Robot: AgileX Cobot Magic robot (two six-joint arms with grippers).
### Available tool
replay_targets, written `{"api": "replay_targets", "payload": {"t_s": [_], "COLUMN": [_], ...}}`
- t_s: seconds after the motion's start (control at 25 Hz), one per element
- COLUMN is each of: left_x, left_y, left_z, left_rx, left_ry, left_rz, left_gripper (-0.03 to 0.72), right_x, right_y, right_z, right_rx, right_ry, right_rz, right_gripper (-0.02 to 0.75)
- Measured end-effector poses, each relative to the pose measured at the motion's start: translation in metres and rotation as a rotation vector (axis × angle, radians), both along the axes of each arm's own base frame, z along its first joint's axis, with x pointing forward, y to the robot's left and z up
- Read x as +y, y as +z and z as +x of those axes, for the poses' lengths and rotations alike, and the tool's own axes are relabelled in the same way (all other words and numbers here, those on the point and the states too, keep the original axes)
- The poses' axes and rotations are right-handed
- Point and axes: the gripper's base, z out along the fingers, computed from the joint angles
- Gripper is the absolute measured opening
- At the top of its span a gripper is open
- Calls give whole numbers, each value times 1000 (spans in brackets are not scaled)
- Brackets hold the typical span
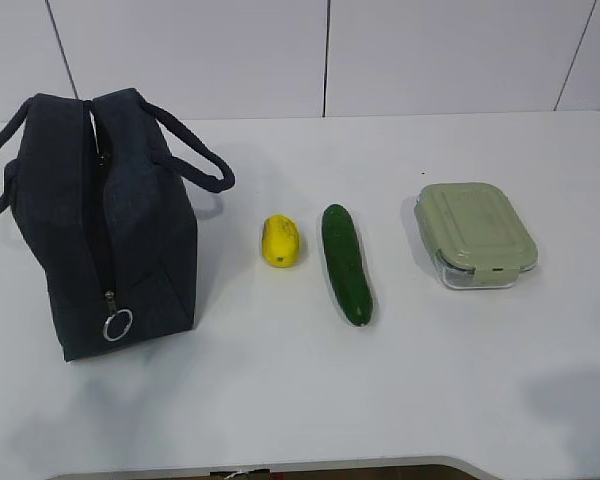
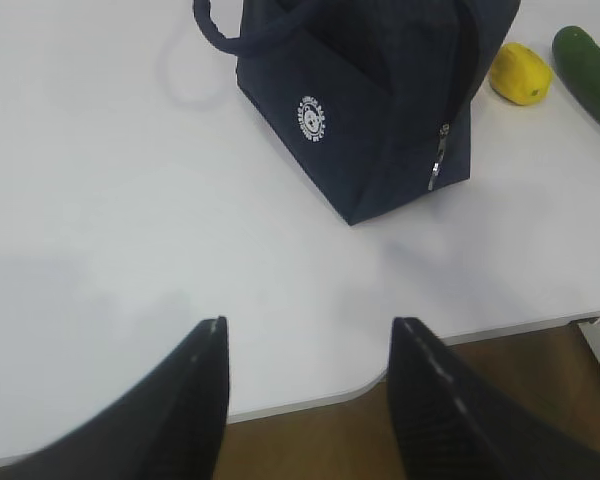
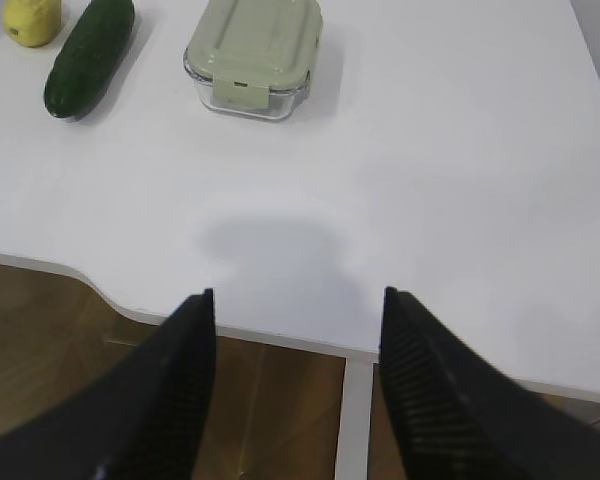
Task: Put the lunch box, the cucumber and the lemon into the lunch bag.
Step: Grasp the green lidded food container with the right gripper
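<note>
A dark navy lunch bag (image 1: 115, 220) stands at the left of the white table, its zipper ring pull (image 1: 117, 325) hanging at the near end; the left wrist view shows the lunch bag (image 2: 370, 110) with its white round logo. Right of it lie the yellow lemon (image 1: 280, 241), the dark green cucumber (image 1: 347, 262) and the lunch box (image 1: 475, 234) with its sage-green lid. My left gripper (image 2: 308, 325) hovers open over the table's front edge, well short of the bag. My right gripper (image 3: 295, 295) is open above the front edge, nearer than the lunch box (image 3: 255, 55). Neither arm shows in the exterior view.
The white table (image 1: 310, 400) has a curved cutout in its front edge, with brown floor (image 3: 40, 340) below. A white panelled wall (image 1: 330, 50) stands behind the table. The bag's two loop handles (image 1: 195, 150) hang outward on both sides.
</note>
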Motion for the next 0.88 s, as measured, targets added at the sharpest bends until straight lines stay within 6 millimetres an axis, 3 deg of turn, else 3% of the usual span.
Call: {"api": "replay_targets", "payload": {"t_s": [0.88], "left_x": [0], "left_y": [0], "left_z": [0], "left_rx": [0], "left_ry": [0], "left_rz": [0], "left_gripper": [369], "right_x": [0], "right_y": [0], "right_z": [0], "right_rx": [0], "right_ry": [0], "right_rz": [0], "right_gripper": [426]}}
